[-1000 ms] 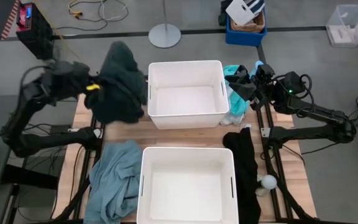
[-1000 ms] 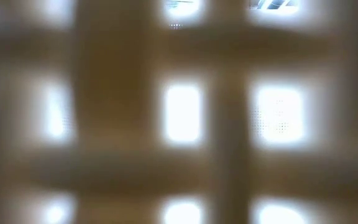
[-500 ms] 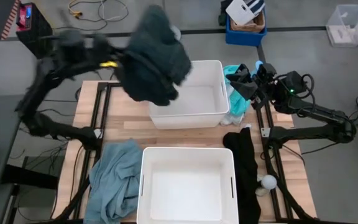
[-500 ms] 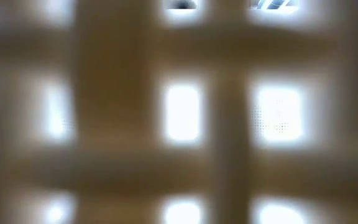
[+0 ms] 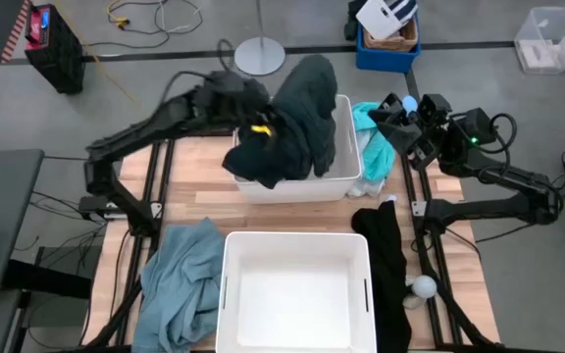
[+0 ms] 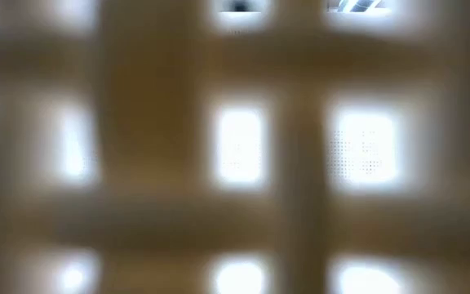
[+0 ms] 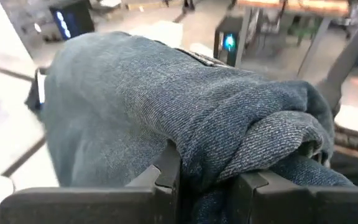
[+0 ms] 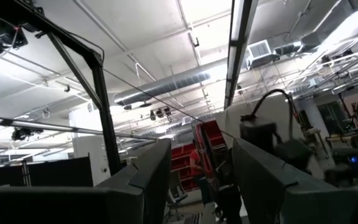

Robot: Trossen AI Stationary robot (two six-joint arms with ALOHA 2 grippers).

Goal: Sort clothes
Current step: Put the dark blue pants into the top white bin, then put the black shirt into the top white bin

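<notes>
My left gripper [image 5: 260,129] is shut on a dark green garment [image 5: 300,108], which it holds above the far white bin [image 5: 346,169]. The garment fills the left wrist view [image 7: 166,106]. My right gripper [image 5: 392,110] is open and empty at the table's far right, tilted upward; its wrist view shows the ceiling, with red shelving and a person between the fingers [image 8: 197,180]. A turquoise cloth [image 5: 373,149] lies between the far bin and the right gripper. A blue-grey garment [image 5: 179,284] lies at the near left and a black garment [image 5: 385,257] at the near right. My left gripper pinches a bunched fold of the dark garment [image 7: 205,167] between its two fingers [image 7: 168,171]; several layers are gathered there. The arm reaches in from the table's left. The garment hangs around and below the gripper, over the far bin's left part.
A second white bin [image 5: 297,289] stands at the near middle. A small bottle with a pale round cap [image 5: 420,287] lies by the black garment. Boxes and a round stand base [image 5: 260,54] are on the floor beyond the table.
My left gripper has swung from the table's far left toward the right, carrying the dark garment lifted clear, and now holds it over the far bin. My right gripper has shifted a little toward the far edge.
</notes>
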